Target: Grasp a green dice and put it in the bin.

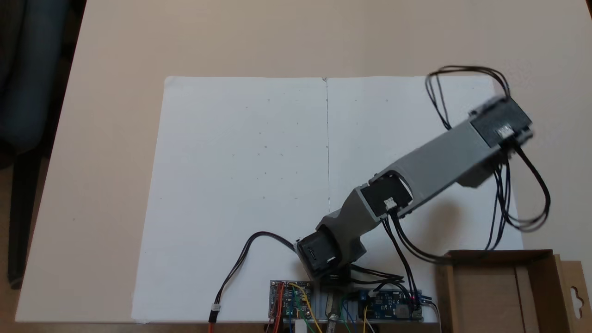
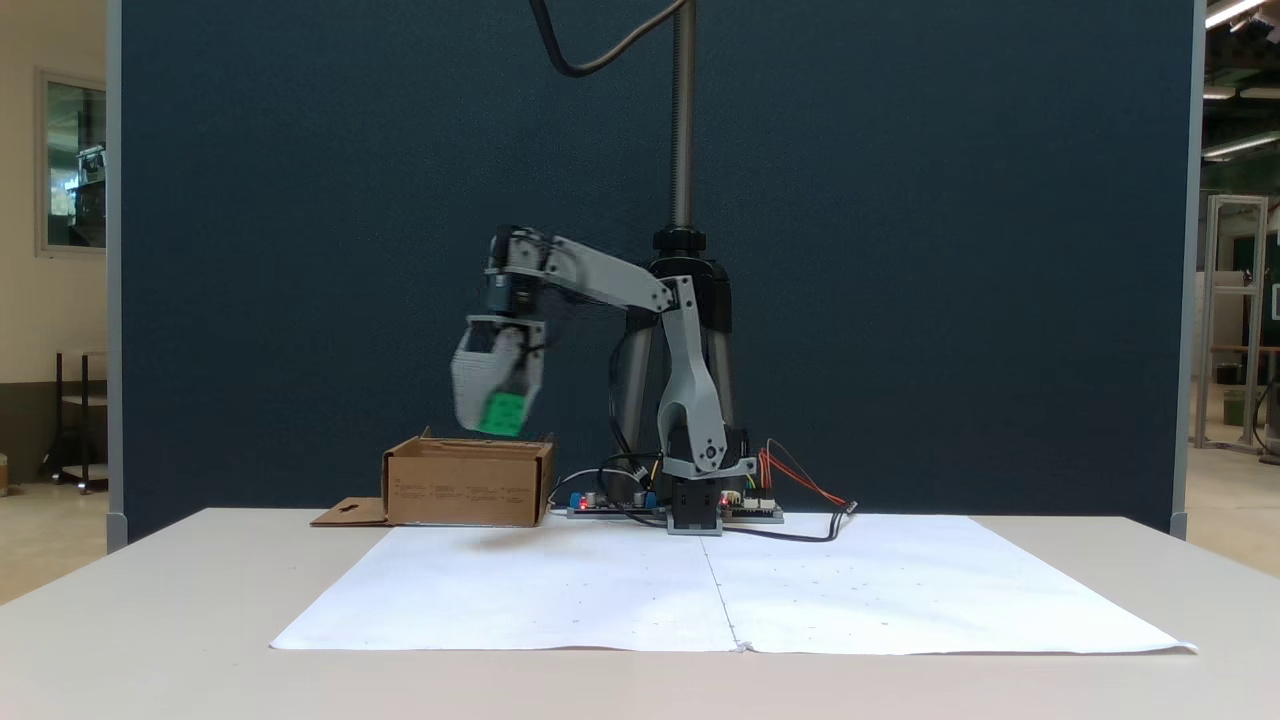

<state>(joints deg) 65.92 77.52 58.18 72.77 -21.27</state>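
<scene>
The small bright green plastic dice point(image 2: 502, 412) is off the bench and sits between the fingers point(image 2: 497, 425) of the grey hobby arm point(image 2: 610, 282), which pinch it from both sides; the picture is a little blurred there, so I cannot read the pips. In this side view the dice appears just above the top rim of the shallow brown cardboard bin point(image 2: 467, 484), but is still in front of that box, and it does not touch the cardboard. In the view from above, the arm point(image 1: 434, 159) reaches toward the right edge of the bench, and the bin point(image 1: 502, 289) stands at the near right corner, beside the circuit boards point(image 1: 344, 303) of the base. So I judge that the grasp and the lift are done, and the carrying is almost done; what is left is to bring the dice over the inside of the bin, spread the fingers and let it fall. The light beige bench point(image 2: 150, 620) carries a large white paper sheet point(image 2: 700, 595) with a fold line in the middle and a few small dots. Behind the bench stands a dark blue partition wall point(image 2: 950, 250), with a metal pole point(image 2: 683, 110) in front of it, and at the sides a lit workshop room is seen.
</scene>
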